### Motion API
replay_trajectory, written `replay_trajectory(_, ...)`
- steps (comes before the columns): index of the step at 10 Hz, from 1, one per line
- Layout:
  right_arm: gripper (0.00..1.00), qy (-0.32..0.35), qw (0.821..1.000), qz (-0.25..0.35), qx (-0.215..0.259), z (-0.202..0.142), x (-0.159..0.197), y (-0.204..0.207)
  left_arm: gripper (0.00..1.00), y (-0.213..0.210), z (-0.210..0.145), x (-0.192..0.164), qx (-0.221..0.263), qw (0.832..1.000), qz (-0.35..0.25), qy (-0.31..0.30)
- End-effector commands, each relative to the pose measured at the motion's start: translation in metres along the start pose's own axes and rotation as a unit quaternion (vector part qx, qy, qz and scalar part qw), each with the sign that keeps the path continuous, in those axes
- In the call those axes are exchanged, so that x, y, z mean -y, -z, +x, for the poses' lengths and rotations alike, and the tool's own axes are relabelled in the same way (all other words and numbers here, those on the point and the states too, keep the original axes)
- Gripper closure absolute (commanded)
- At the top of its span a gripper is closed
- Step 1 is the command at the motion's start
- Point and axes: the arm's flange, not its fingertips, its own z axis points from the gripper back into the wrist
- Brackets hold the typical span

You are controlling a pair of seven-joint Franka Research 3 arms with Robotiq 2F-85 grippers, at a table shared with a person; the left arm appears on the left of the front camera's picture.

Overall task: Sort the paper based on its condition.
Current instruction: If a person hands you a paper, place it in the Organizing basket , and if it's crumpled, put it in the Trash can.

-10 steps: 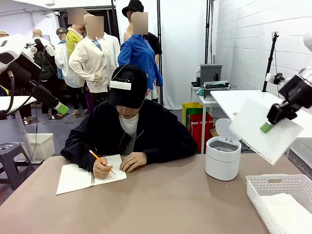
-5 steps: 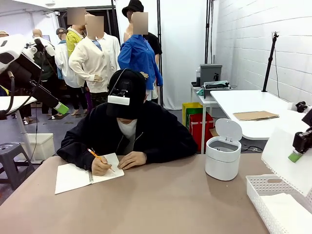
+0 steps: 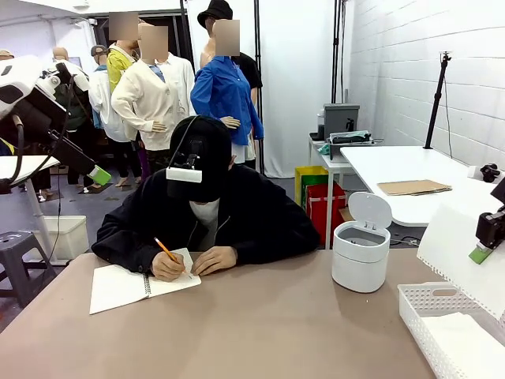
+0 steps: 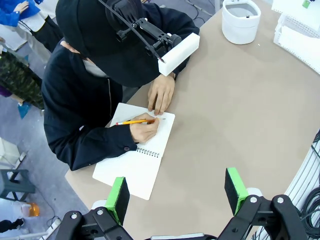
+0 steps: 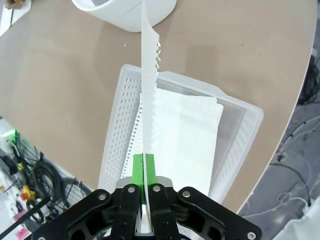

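1. At the table's right edge, over the basket: right gripper (image 5: pixel 144 165), jaws fully closed on 1 sheet of paper (image 5: pixel 148 70). The green pads pinch the sheet near its middle, and it sticks out past the fingertips, edge-on in the wrist view, with a ragged hole-punched side.
2. Below the held sheet: white perforated basket (image 5: pixel 117 131), on the table, with flat white sheets (image 5: pixel 186 135) lying inside. The held sheet is clear of the basket and its contents.
3. Beyond the basket: 1 white round bin (image 3: pixel 360 259), lid (image 3: pixel 369 210) raised, standing on the table.
4. Left side, raised well above the table: left gripper (image 4: pixel 177 192), jaws wide apart, nothing between the 2 green pads.
5. Under the left gripper's line of sight: spiral-bound notebook (image 4: pixel 141 167), open on the brown table (image 3: pixel 276 332). A person in a dark top leans over it, one hand (image 4: pixel 145 131) holding an orange pencil (image 4: pixel 134 121) to the page and the other hand (image 4: pixel 161 92) resting on the upper corner.
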Motion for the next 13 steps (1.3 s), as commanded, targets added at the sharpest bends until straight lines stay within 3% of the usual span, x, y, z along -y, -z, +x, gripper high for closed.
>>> replay_trajectory(1,1.0,-0.01,1.0,0.0,0.007,0.002,0.005,0.003,0.0,0.0,-0.001,0.001,-0.005,1.0,0.003,-0.001)
replay_trajectory(2,1.0,0.0,1.0,0.0,0.0,0.0,0.0,0.0,0.0,0.0,-0.001,0.001,-0.005,1.0,0.003,-0.001)
replay_trajectory(7,1.0,0.036,0.999,-0.006,0.0,-0.085,-0.026,-0.023,0.0,0.0,-0.001,0.001,-0.005,1.0,0.003,-0.001)
replay_trajectory(13,1.0,0.037,0.996,0.015,-0.085,-0.108,-0.035,0.036,0.0,0.0,-0.001,0.001,-0.005,1.0,0.003,-0.001)
